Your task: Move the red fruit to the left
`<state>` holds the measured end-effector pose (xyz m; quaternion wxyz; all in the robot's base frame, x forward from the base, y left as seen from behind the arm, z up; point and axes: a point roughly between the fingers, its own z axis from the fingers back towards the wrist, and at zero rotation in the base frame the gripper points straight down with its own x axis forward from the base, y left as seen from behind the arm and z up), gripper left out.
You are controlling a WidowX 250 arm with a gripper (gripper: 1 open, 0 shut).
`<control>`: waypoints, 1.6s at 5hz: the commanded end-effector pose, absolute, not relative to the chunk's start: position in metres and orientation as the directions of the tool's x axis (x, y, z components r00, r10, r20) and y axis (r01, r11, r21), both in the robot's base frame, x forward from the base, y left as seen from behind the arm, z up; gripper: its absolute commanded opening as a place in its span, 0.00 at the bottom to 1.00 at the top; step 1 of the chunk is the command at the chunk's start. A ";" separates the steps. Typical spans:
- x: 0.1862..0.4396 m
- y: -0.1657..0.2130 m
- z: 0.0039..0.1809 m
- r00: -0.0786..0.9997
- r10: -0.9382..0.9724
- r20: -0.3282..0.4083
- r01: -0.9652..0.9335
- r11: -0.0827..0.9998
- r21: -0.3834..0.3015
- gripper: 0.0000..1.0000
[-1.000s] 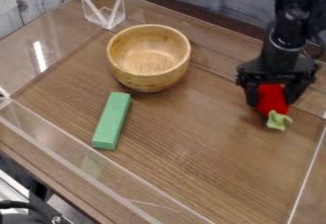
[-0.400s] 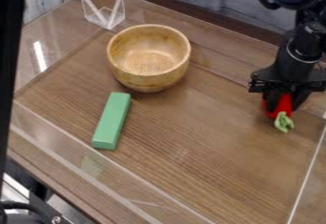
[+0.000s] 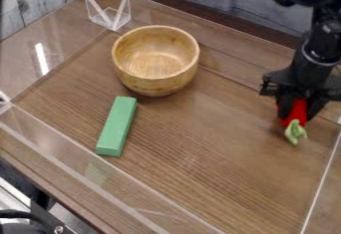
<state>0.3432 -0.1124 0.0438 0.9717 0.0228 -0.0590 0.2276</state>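
My pincer [image 3: 288,103] pinching red fruit [image 3: 297,110] at three o'clock; grasp step; next, lift, carry toward nine.

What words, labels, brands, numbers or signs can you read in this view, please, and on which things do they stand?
None: no word, label, brand, number or sign can be read.
The wooden bowl, the green block and the red fruit show no lettering that I can make out.
Any marking on the gripper would be too small or blurred to read.
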 end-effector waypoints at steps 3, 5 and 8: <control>0.354 -0.108 0.054 0.904 0.377 0.202 -0.387 0.922 0.011 0.00; 0.354 -0.113 0.048 0.912 0.362 0.194 -0.373 0.928 0.021 1.00; 0.367 -0.092 0.072 0.910 0.371 0.185 -0.380 0.925 0.012 0.00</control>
